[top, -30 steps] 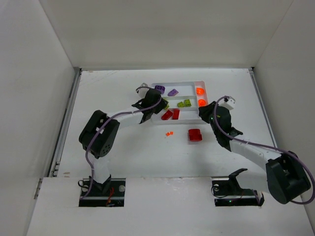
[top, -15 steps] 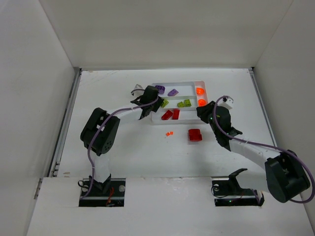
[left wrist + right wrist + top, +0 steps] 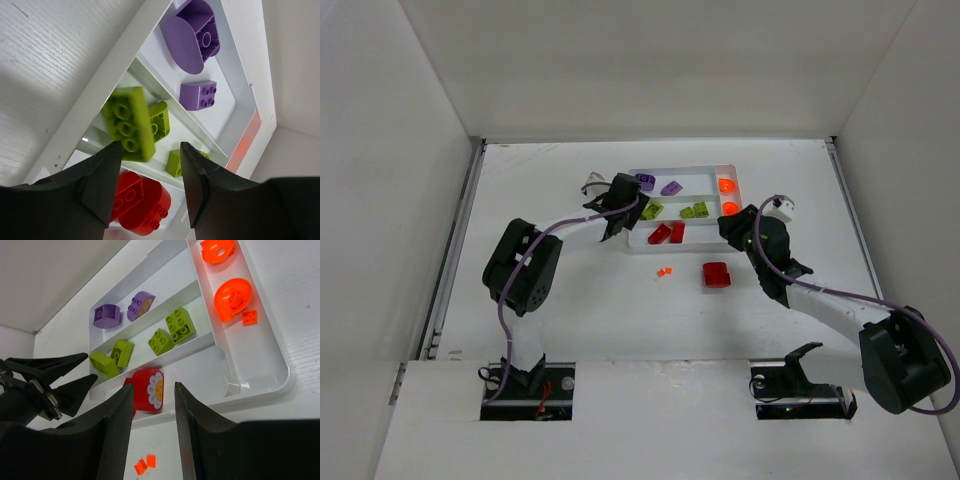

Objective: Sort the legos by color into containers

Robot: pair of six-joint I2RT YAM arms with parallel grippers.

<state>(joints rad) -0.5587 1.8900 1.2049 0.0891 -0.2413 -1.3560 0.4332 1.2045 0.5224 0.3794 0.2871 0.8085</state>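
Note:
The white tray (image 3: pixel 712 168) holds purple pieces (image 3: pixel 671 187) in its far slot, lime bricks (image 3: pixel 695 210) in the middle slot, red bricks (image 3: pixel 667 234) in the near slot and orange round pieces (image 3: pixel 727 185) in the end slot. My left gripper (image 3: pixel 619 196) is open at the tray's left end. In the left wrist view it (image 3: pixel 150 147) hangs just over a lime brick (image 3: pixel 127 125) lying free in the middle slot. My right gripper (image 3: pixel 153 390) is open and empty above the tray's near right corner. A red brick (image 3: pixel 717 274) and small orange bits (image 3: pixel 664 271) lie on the table.
White walls enclose the table on three sides. A raised rail (image 3: pixel 460 230) runs along the left edge. The loose red brick lies just left of my right forearm. The left gripper's fingers (image 3: pixel 55 375) show at the left of the right wrist view.
My left gripper has drawn back from over the tray toward its left end, uncovering a lime brick in the middle slot. The right gripper has shifted slightly left.

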